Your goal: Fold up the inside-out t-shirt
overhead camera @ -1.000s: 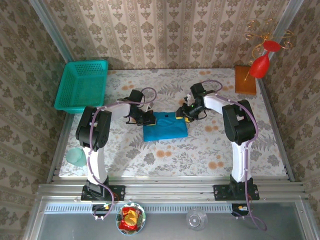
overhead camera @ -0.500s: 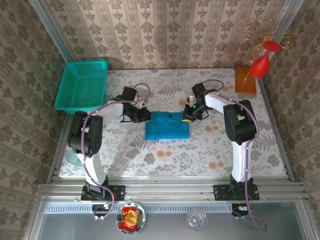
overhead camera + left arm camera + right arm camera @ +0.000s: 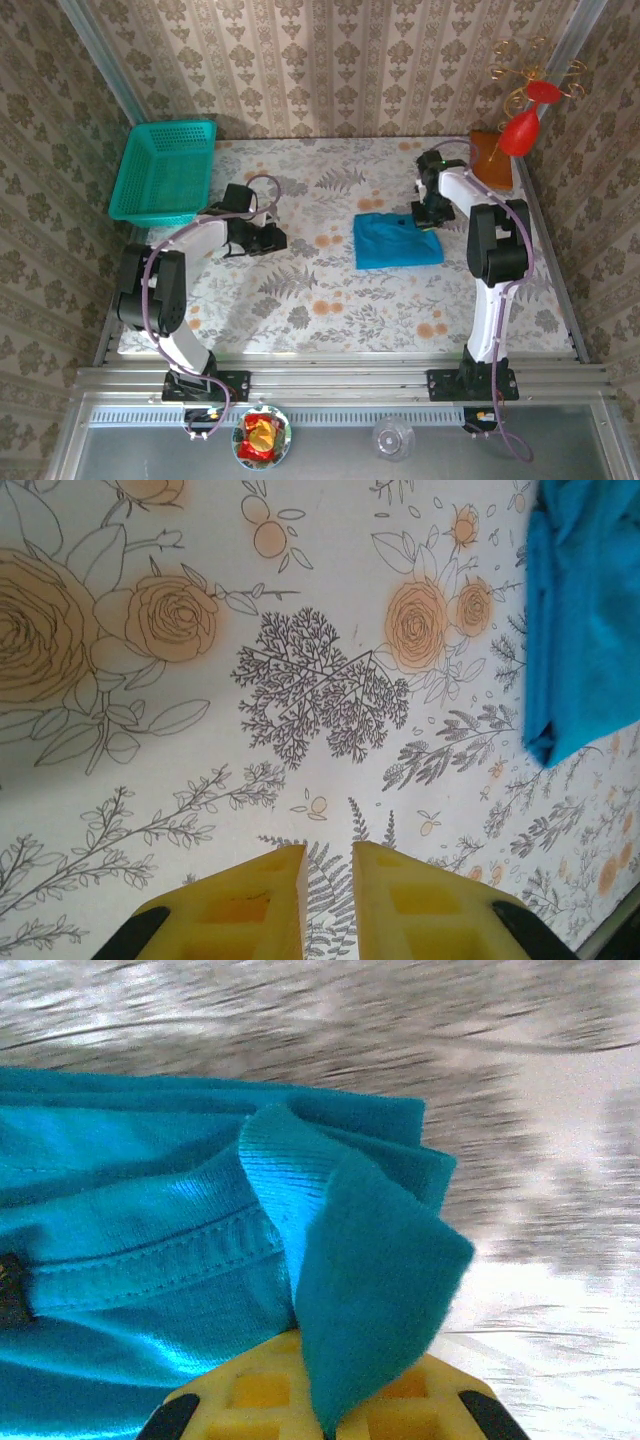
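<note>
Floral tablecloth in cream, orange and grey-green covers a table walled with patterned paper, seen from above. Nearest, along the bottom of the top view, a small plate of wrapped snacks [image 3: 262, 436] and a clear glass [image 3: 393, 437] sit on a grey ledge below the metal rail where both arms are bolted. Further up, left of centre, the left gripper [image 3: 271, 240] hangs low over bare cloth; its wrist camera shows the yellow fingers [image 3: 250, 895] nearly together with a slim gap, holding nothing. The inside-out t-shirt [image 3: 395, 245] lies right of centre as a compact blue-teal rectangle, already folded into several layers, well apart from that gripper. At the shirt's upper right edge the right gripper [image 3: 428, 212] is pressed closed on the fabric; its wrist camera shows a flap of teal cloth rising from between the yellow fingers, with a stitched hem beside it. Farthest back, a teal mesh basket [image 3: 165, 170] stands at the upper left, and a brown block [image 3: 490, 160] with a red ornament [image 3: 522, 125] at the upper right. The task looks late on: the step in hand seems to be handling one pinched edge of the bundle, for a last fold or a tidy-up. The next move likely calls for a low, gentle carry so the layers stay stacked, and perhaps the left gripper coming across to hold the far side down.
</note>
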